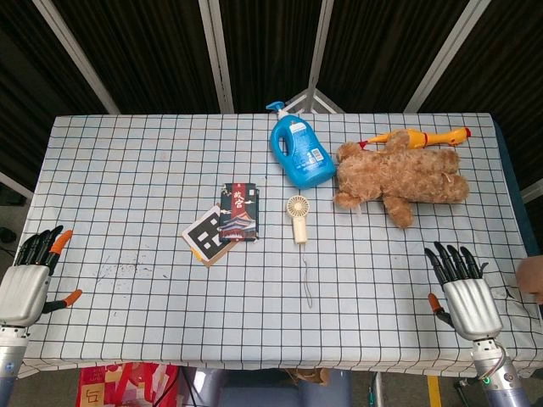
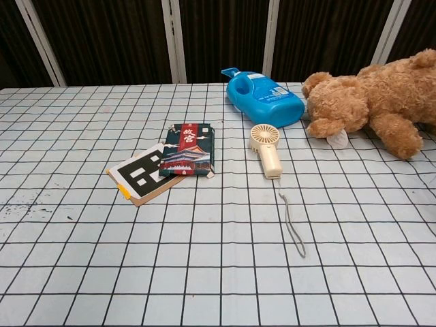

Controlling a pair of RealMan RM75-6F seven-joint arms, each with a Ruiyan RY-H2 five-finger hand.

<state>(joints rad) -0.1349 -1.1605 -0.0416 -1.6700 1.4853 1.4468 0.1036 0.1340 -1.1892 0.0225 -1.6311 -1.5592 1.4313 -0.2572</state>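
A: Where are my hands, and what lies nearest?

B: Left hand (image 1: 25,284) rests near the table's (image 1: 127,170) front left corner, fingers spread, holding nothing. Right hand (image 1: 462,292) sits near the front right corner, likewise released and empty. Neither shows in the chest view.

A: Nearest thing to the right hand?

B: The teddy bear (image 1: 403,178), lying on its side toward the far right edge, well apart from the hand. I judge it soft and light, not fragile; I would take it round the body, since a limb would just flop.

A: And around it?

B: Blue detergent bottle (image 1: 299,153) touching its head, rubber chicken (image 1: 416,137) behind it. The handheld fan (image 1: 298,217), card box (image 1: 239,212) and marker tile (image 1: 204,235) lie mid-table.
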